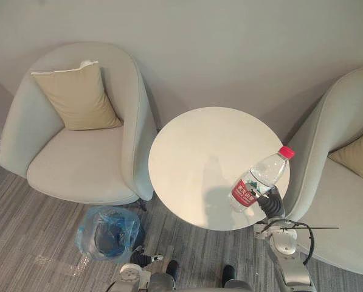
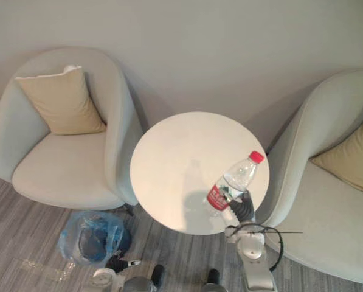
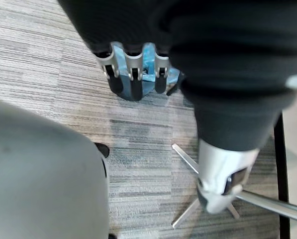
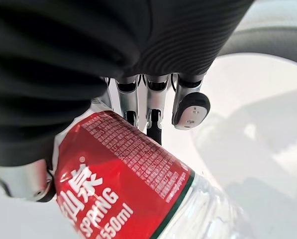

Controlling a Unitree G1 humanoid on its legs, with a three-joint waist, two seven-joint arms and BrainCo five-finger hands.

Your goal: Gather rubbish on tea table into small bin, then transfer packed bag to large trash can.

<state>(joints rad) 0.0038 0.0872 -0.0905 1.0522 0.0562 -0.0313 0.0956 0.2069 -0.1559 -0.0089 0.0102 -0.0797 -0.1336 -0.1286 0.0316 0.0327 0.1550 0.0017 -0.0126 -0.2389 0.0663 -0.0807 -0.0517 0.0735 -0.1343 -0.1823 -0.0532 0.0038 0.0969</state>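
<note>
The right hand [image 1: 268,203] has its fingers curled around the lower part of a clear water bottle [image 1: 261,177] with a red label, which is held tilted over the right edge of the round tea table [image 1: 193,152]. The left hand [image 3: 133,74] hangs low with relaxed fingers near the small bin [image 1: 105,234], which stands on the floor.

The bottle [image 1: 263,173] is clear glossy plastic, the table [image 1: 193,146] smooth and matt, the armchair [image 1: 78,167] cloth.

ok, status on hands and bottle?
Right robot hand shut on bottle, tilted above table. Left robot hand low near bin, which sits on floor by chair.
</note>
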